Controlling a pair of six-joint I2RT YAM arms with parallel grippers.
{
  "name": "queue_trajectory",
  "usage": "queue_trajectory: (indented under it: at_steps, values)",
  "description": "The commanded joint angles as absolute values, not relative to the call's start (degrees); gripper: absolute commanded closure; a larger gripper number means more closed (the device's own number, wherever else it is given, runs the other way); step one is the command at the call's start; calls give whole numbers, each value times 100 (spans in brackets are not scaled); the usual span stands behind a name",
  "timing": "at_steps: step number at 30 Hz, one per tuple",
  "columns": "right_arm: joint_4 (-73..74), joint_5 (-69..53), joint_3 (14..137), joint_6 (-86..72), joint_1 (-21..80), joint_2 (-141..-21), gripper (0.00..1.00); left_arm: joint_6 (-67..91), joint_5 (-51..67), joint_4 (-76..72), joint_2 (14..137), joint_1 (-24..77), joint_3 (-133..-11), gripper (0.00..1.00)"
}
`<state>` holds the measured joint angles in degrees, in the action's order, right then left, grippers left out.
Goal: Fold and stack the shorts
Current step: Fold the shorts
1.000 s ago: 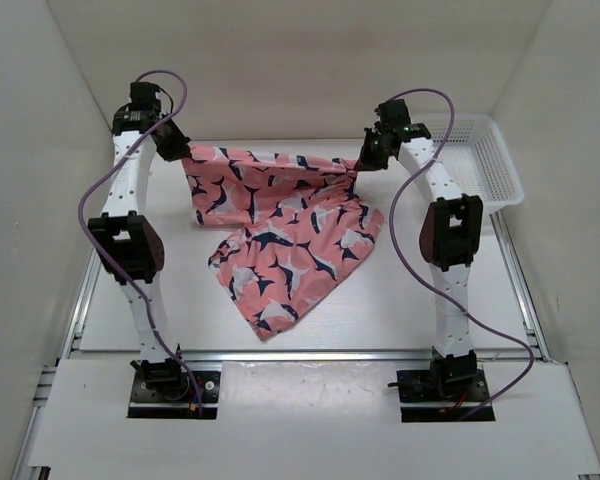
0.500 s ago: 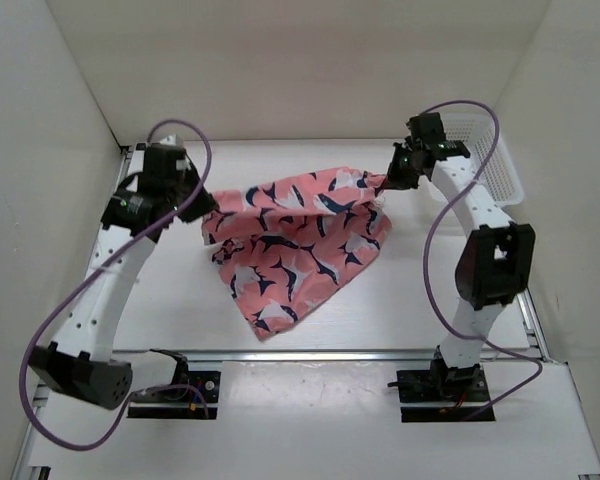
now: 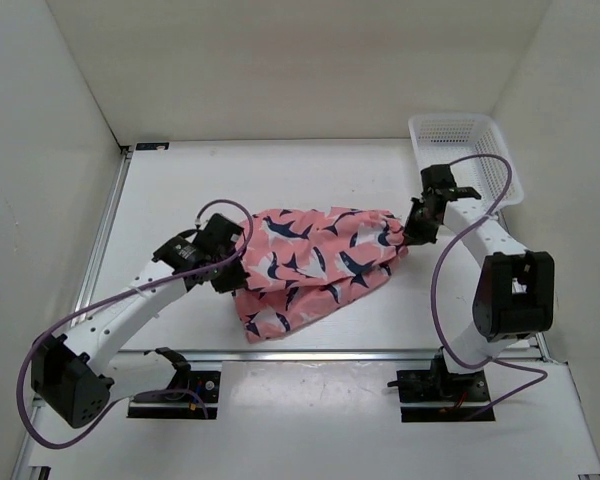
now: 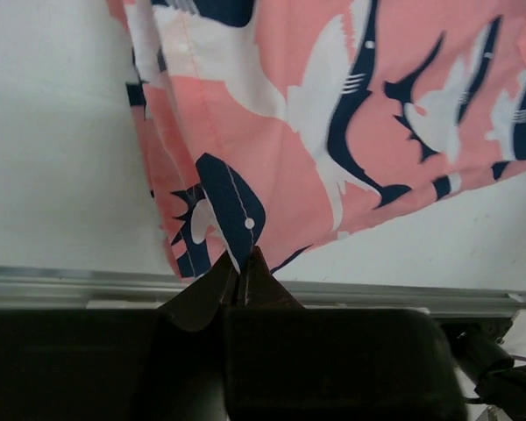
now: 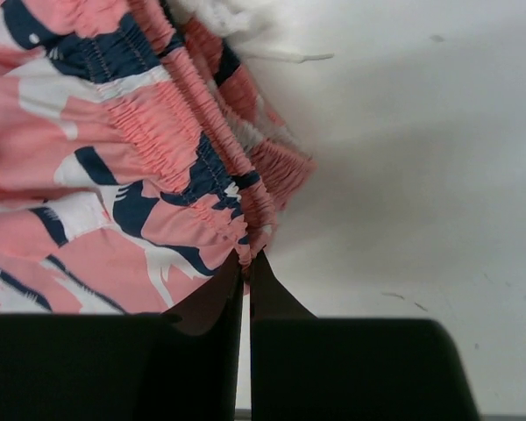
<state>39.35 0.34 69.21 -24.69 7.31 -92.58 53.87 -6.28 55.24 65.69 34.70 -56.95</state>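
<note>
Shorts (image 3: 315,262) now lower and nearer

left gripper (image 4: 243,266) clamped, right gripper (image 5: 246,263) clamped

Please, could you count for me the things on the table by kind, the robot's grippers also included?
Shorts: 1, the pink shorts with a navy-and-white print
Basket: 1, the white mesh basket
Grippers: 2, the left gripper and the right gripper, each shut on the shorts
Total: 4
</note>
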Motion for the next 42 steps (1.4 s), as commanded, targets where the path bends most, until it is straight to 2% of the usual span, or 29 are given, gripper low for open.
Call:
queue_trajectory:
  at_steps: [1,11,16,23,27,28,29,30,31,33,36,41,42]
  values:
    - [3894,606,6680,-2593,397,-8815,100,5984,-686,5563,6153,3770,-5327,90]
    - [3832,773,6627,-2646,158,-8912,100,6811,-704,6292,5494,4570,-4940,90]
    - [3718,923,6390,-2786,158,-8491,100,6917,-528,6425,5361,4956,-4939,90]
    - [3718,1107,6135,-2953,158,-8411,100,6864,-246,6346,5818,5702,-4870,90]
    - [3568,1239,6135,-2953,158,-8648,100,6496,280,6047,6624,6229,-4668,90]
    - [3516,1239,6135,-2953,158,-8788,98,6373,281,6047,6810,6336,-4667,90]
    - [3516,1065,6204,-2901,158,-8841,87,6233,333,6047,6994,6433,-4789,83]
    - [3516,1011,6266,-2900,158,-8842,58,5970,273,6134,7379,6573,-5077,71]
    - [3516,1011,6267,-2900,158,-8842,45,5889,133,6291,7548,6626,-5280,54]
    - [3516,958,6267,-2900,158,-8667,18,5679,-174,6730,7838,6680,-5920,5]
    - [3516,905,6206,-2900,158,-8456,10,5607,-544,6812,7840,6680,-6397,2]
    - [3516,581,5924,-2900,158,-8218,11,5555,-756,6576,7586,5855,-6637,21]
    - [3385,458,5846,-2848,158,-8218,11,5555,-756,6461,7585,5688,-6549,21]
